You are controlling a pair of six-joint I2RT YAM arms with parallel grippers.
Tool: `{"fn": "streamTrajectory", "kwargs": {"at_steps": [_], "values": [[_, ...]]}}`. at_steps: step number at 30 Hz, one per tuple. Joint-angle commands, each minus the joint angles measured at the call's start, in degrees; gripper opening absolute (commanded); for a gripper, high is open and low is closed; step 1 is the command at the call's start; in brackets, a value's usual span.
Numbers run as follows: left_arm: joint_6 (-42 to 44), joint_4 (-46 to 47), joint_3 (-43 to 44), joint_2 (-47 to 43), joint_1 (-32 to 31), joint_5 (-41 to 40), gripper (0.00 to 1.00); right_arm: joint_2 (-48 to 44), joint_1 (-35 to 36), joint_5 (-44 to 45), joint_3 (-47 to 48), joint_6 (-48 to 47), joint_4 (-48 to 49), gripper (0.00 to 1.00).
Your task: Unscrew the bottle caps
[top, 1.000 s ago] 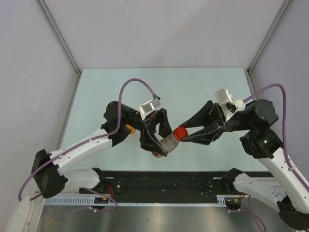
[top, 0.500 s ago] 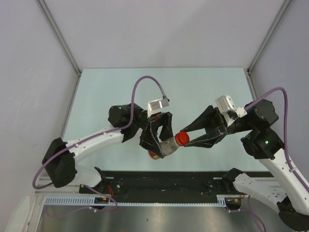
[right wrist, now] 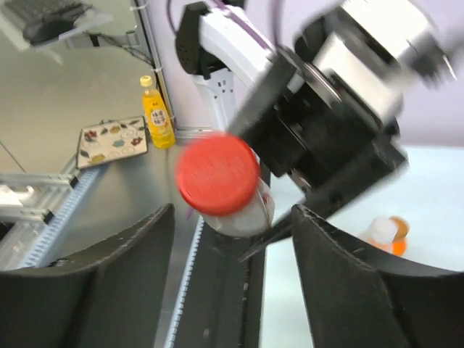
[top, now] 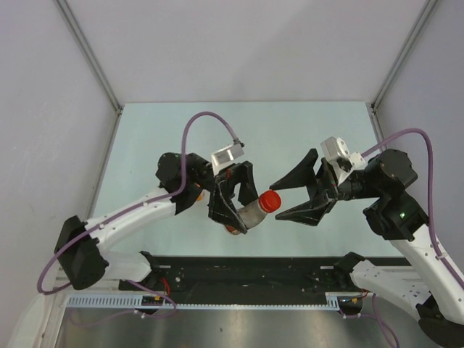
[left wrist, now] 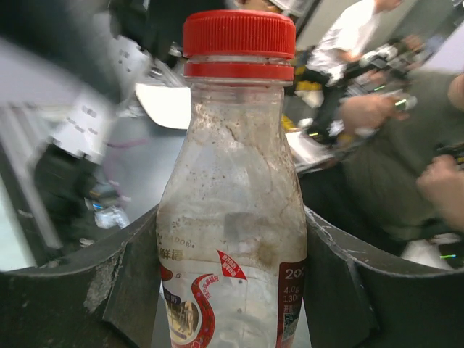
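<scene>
My left gripper (top: 235, 201) is shut on a clear bottle (left wrist: 232, 217) with a reddish label band and holds it above the table, neck pointing right. Its fingers (left wrist: 116, 283) press both sides of the body. A red cap (top: 270, 201) sits on the bottle's neck (left wrist: 238, 43). My right gripper (top: 278, 201) is open just to the right of the cap, one fingertip on each side and apart from it. In the right wrist view the cap (right wrist: 217, 174) faces me end on, above the gap between the fingers (right wrist: 109, 275).
An orange bottle (top: 196, 193) lies on the table under the left arm, mostly hidden, and shows again (right wrist: 388, 233) past the right finger. The black rail (top: 239, 272) runs along the near edge. A yellow bottle (right wrist: 157, 112) stands off the table.
My right gripper was shut on the red cap and has now opened and stayed about where it was. The left wrist has turned back, still holding the bottle.
</scene>
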Motion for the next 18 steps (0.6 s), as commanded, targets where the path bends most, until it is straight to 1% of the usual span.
{"fn": "streamTrajectory", "kwargs": {"at_steps": [1,3,5,7,8,9,10,11,12,14,15,18], "values": [[28.4,-24.9,5.2,-8.6,-0.1,-5.7,0.00,-0.2,-0.5,4.5,1.3,3.4,-3.4,0.78],[33.0,-30.2,6.0,-9.5,-0.1,-7.0,0.00,-0.1,-0.5,4.7,1.8,3.8,-3.6,0.79],[33.2,-30.8,6.1,-9.9,-0.1,-7.8,0.00,0.0,-0.5,5.3,1.8,4.3,-3.6,0.81],[35.6,-34.3,6.5,-10.6,-0.1,-9.0,0.00,-0.1,-0.5,6.0,1.8,5.0,-3.1,0.84],[36.8,-35.9,6.5,-11.0,-0.1,-12.0,0.00,-0.4,-0.6,6.6,1.8,5.4,-2.9,0.84],[40.1,-40.1,6.6,-11.4,-0.1,-13.8,0.00,-0.7,-0.5,7.1,1.8,5.8,-2.4,0.84],[41.8,-42.0,6.8,-12.3,-0.1,-16.1,0.00,-0.9,-0.5,8.9,1.8,6.1,-2.1,0.85],[43.4,-44.1,7.0,-12.8,-0.1,-19.0,0.00,-1.9,-0.5,10.5,1.8,7.1,-1.8,0.85],[47.4,-49.1,7.5,-13.2,-0.1,-25.9,0.00,-2.4,-0.5,12.5,1.8,7.6,-1.3,0.85],[50.7,-52.0,7.6,-14.4,-0.1,-32.7,0.00,-3.7,-0.6,18.1,1.8,9.7,-0.7,0.85],[51.6,-53.8,7.6,-14.7,-0.2,-39.1,0.00,-3.9,-0.6,19.6,1.8,10.0,-0.1,0.85],[53.5,-56.2,7.3,-16.0,-0.5,-48.6,0.00,-4.9,-0.6,25.4,1.9,12.3,-0.1,0.85]]}}
